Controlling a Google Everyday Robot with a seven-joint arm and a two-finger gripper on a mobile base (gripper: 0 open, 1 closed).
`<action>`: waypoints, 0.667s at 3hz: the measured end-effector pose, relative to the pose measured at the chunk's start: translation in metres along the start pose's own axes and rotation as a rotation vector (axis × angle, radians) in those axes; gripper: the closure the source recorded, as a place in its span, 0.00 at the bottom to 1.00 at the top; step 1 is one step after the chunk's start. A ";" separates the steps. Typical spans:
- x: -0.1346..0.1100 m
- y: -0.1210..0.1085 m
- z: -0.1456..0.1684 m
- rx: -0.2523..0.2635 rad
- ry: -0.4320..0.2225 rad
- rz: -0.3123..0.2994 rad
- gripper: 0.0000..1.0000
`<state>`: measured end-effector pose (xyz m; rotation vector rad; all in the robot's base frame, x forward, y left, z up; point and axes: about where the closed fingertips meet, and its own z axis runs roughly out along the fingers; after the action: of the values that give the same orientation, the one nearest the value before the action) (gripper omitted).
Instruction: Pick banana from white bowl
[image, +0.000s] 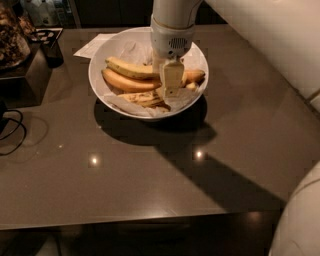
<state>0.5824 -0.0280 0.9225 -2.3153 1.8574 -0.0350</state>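
While tool (170, 91) hangs inside white bowl (94, 72) beside banana (141, 98), grip unclear; bare table (150, 185) around

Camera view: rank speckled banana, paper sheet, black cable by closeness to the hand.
The hand is inside the white bowl.
1. speckled banana, beside it in the bowl
2. paper sheet, behind the bowl, left
3. black cable, far left

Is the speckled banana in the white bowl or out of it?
In. The banana lies on the bowl's paper, end effector at its right end.
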 end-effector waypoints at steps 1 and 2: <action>0.005 0.000 0.005 -0.009 0.001 0.004 0.39; 0.009 0.000 0.008 -0.015 0.001 0.011 0.39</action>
<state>0.5854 -0.0359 0.9137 -2.3151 1.8775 -0.0216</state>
